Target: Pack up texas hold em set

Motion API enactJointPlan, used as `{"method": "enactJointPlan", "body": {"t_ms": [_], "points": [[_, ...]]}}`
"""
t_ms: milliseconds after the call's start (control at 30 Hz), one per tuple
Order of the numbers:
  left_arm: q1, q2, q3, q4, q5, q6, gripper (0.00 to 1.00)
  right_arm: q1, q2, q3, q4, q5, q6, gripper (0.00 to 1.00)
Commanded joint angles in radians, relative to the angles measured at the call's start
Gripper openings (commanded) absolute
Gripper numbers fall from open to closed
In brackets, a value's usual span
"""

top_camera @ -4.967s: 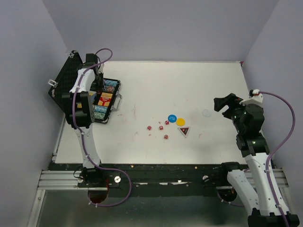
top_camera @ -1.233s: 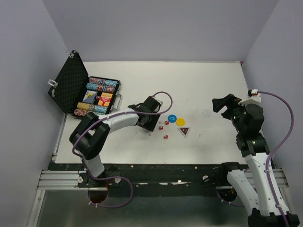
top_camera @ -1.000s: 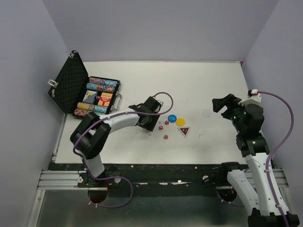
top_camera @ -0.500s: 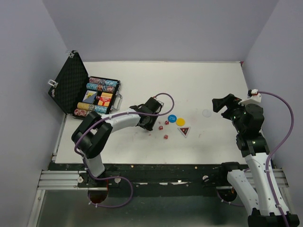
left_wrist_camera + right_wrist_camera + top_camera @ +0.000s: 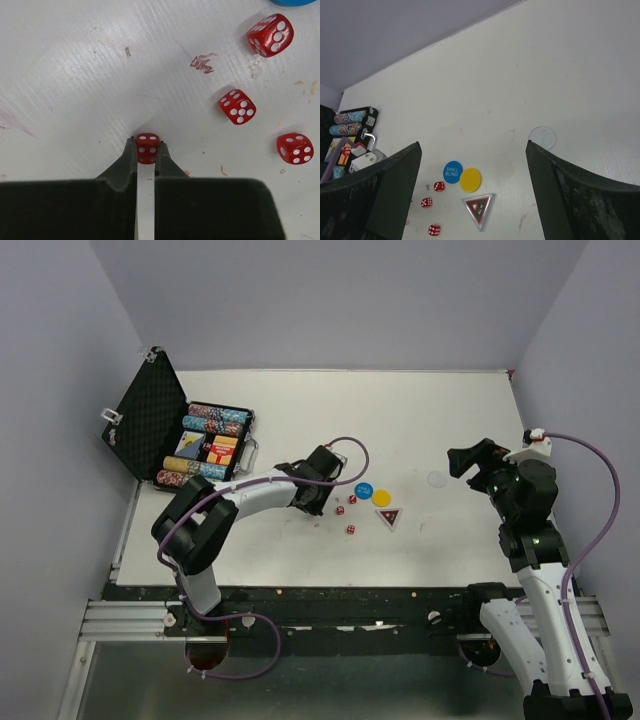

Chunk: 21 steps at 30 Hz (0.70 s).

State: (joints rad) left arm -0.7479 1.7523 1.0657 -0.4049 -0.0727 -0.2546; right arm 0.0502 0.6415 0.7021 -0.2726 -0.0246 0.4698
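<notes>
Red plastic with white pips is sitting closest to us: a red die (image 5: 148,148) is being pinched between the dark fingertips of the left gripper (image 5: 148,151), whose jaws are standing narrowed to the die's width just above the white table (image 5: 75,75). Just past it we are seeing three loose dice (image 5: 238,106) lying apart from one another. Beside them the dark triangular token (image 5: 389,517) is lying flat, and a little farther the blue disc (image 5: 363,490) and yellow disc (image 5: 382,497) are sitting side by side. Farther right, the white disc (image 5: 436,479) is lying alone, near the right gripper (image 5: 465,462), which is hanging above the table with its fingers spread wide and holding nothing. At the far left, well apart from the dice, the black case (image 5: 215,445) is standing open, its foam lid (image 5: 147,415) leaning back and rows of multicoloured chips (image 5: 215,418) lying inside.
</notes>
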Motion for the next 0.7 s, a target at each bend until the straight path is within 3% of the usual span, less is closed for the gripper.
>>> {"method": "enactJointPlan", "body": {"t_ms": [0, 333, 667], "points": [[0.025, -0.034, 0.042, -0.038, 0.016, 0.029, 0.0, -0.006, -0.003, 0.008, -0.016, -0.018, -0.014, 0.93], [0.3, -0.096, 0.213, -0.187, 0.102, 0.024, 0.0, -0.006, -0.005, 0.008, -0.016, -0.026, -0.013, 0.93], [0.565, 0.041, 0.451, -0.287, 0.08, 0.238, 0.0, -0.007, -0.013, 0.004, -0.011, -0.031, -0.008, 0.93]]}}
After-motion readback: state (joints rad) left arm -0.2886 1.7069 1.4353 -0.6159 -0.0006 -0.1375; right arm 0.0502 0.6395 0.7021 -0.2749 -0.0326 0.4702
